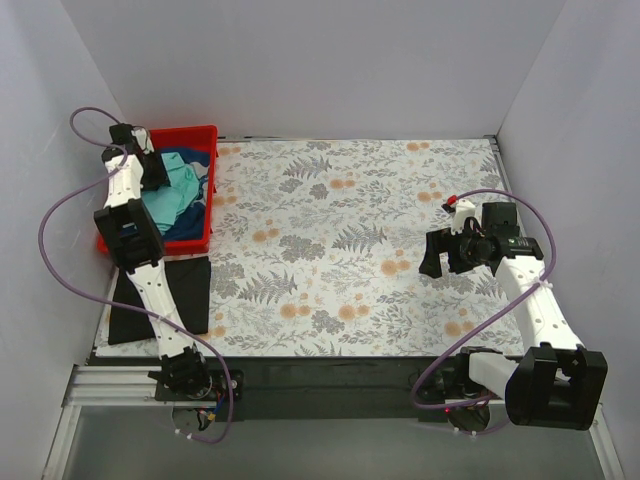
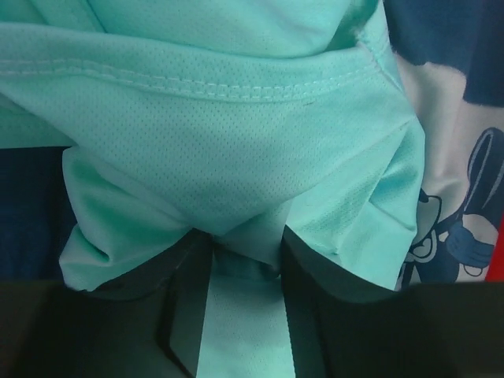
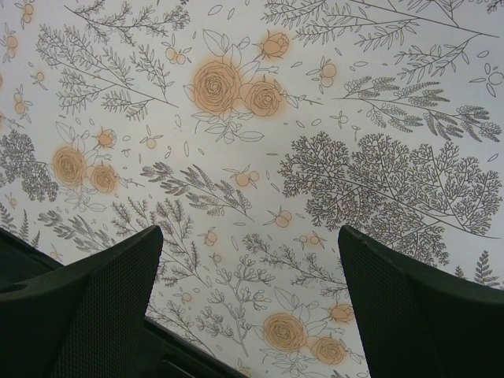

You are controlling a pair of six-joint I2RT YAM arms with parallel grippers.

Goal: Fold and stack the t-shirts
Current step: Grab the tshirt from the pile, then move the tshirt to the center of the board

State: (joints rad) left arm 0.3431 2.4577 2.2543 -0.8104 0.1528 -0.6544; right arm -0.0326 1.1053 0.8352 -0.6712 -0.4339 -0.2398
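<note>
Cloth of the teal t-shirt [image 2: 236,134] between the left gripper's closing jaws, inside the red bin [image 1: 190,240].
Navy t-shirt [image 2: 441,47] lies beside it; black t-shirt [image 1: 185,290] sits folded at the table's near-left edge; right gripper [image 3: 250,234] hangs, jaws spread, over the floral table cover [image 1: 330,220].

Out at ten o'clock the teal t-shirt [image 1: 172,200] sits crumpled in the red bin [image 1: 185,131], with its fine mesh weave and stitched hem showing and one fold bunched tight. The navy t-shirt [image 2: 449,47] lies beneath it, peeking out at its three o'clock with a white cartoon print. The black t-shirt [image 1: 190,290] lies folded flat at eight o'clock.
</note>
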